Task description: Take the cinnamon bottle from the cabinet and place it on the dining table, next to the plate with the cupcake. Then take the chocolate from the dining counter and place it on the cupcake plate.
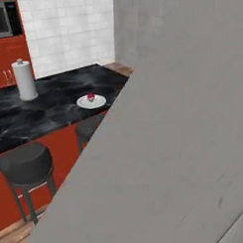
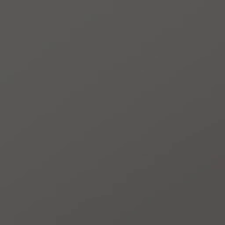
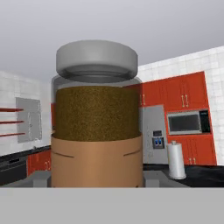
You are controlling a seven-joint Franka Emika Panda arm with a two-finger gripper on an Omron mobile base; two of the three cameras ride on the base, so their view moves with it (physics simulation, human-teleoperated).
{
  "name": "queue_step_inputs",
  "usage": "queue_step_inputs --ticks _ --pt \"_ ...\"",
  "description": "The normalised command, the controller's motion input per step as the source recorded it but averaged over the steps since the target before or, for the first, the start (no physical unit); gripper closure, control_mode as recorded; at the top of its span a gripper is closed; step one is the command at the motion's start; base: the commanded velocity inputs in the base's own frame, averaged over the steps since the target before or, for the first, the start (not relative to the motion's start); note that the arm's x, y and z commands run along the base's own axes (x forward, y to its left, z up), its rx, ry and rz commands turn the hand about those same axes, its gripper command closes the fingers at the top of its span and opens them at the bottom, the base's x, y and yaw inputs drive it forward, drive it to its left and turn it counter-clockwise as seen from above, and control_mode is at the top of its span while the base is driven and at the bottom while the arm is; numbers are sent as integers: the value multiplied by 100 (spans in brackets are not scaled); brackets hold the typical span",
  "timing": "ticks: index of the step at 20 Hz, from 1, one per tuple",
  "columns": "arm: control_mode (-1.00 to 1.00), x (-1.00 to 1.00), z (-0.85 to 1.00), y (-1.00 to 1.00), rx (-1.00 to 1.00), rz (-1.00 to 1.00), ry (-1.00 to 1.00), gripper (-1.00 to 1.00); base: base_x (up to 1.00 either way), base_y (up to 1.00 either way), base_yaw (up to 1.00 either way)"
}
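Note:
The cinnamon bottle [image 3: 96, 127] stands upright and very close in the hand view: a clear jar of brown powder with a grey lid and a tan label. My gripper [image 3: 96, 180] is shut on its lower part, a grey fingertip [image 3: 38, 178] showing at each side of it, and the kitchen lies far behind with nothing under the jar. In the left base view the white plate [image 1: 83, 103] with the red-topped cupcake [image 1: 91, 97] rests on the black dining counter [image 1: 53, 108]. The chocolate is out of view.
A large pale grey slab [image 1: 183, 141] covers the right of the left base view. A paper towel roll [image 1: 24, 79] stands on the counter, with black stools [image 1: 25, 164] in front of it. Red cabinets and a microwave [image 3: 188, 122] line the far wall.

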Motion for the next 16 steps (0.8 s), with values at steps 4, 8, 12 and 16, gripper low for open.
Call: queue_step_inputs --ticks 4,8,12,16 --pt "100 0 0 0 0 0 0 100 58 -44 33" --pt "100 0 0 0 0 0 0 100 59 -31 31" --pt "100 0 0 0 0 0 0 100 74 -19 28" --pt "100 0 0 0 0 0 0 100 70 -22 27"
